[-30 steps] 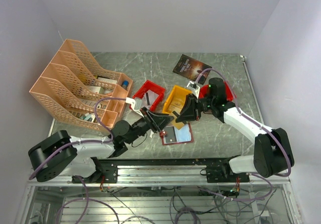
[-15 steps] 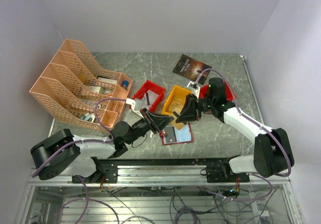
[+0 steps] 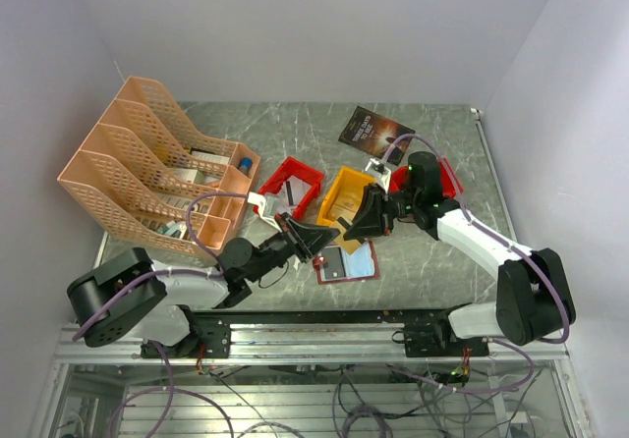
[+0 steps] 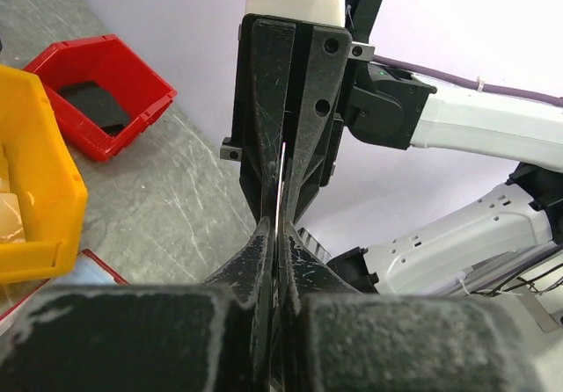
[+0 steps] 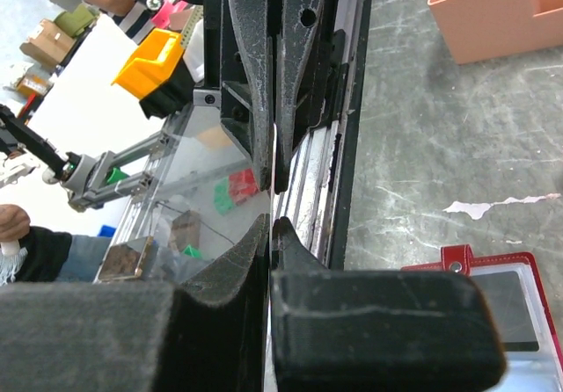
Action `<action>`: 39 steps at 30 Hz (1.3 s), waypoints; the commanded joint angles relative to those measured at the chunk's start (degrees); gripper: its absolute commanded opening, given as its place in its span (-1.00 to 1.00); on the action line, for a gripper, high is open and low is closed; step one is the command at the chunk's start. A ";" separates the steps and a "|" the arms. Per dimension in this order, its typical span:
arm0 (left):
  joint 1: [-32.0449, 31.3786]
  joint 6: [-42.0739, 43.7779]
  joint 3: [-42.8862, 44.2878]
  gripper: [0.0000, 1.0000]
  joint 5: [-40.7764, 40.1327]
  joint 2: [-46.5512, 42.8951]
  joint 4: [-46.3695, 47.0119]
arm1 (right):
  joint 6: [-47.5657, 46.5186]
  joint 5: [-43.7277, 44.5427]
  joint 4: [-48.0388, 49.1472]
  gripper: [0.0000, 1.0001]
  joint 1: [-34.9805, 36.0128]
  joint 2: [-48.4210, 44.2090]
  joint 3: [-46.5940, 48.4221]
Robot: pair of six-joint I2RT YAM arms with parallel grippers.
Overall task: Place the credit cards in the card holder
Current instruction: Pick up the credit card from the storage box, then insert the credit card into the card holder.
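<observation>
Left claw (image 3: pixel 313 245) pinches a thin, stiff plastic credit card (image 4: pixel 283 177) edge-on. The right claw (image 3: pixel 352 227), tip to tip with it, looks clenched on the same card's other end. Just below their meeting point, slightly nearer the right claw, the dark-red leather-like card holder (image 3: pixel 350 262) lies open on the marbled table (image 3: pixel 442 261), pale pockets up.

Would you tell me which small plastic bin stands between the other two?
The yellow plastic bin, flanked by the left red plastic bin and the right red plastic bin.
</observation>
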 commanded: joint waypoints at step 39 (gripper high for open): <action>5.52 -0.18 -6.62 -0.86 5.97 -20.83 -30.25 | -50.47 55.29 -36.90 -1.00 10.91 17.09 13.58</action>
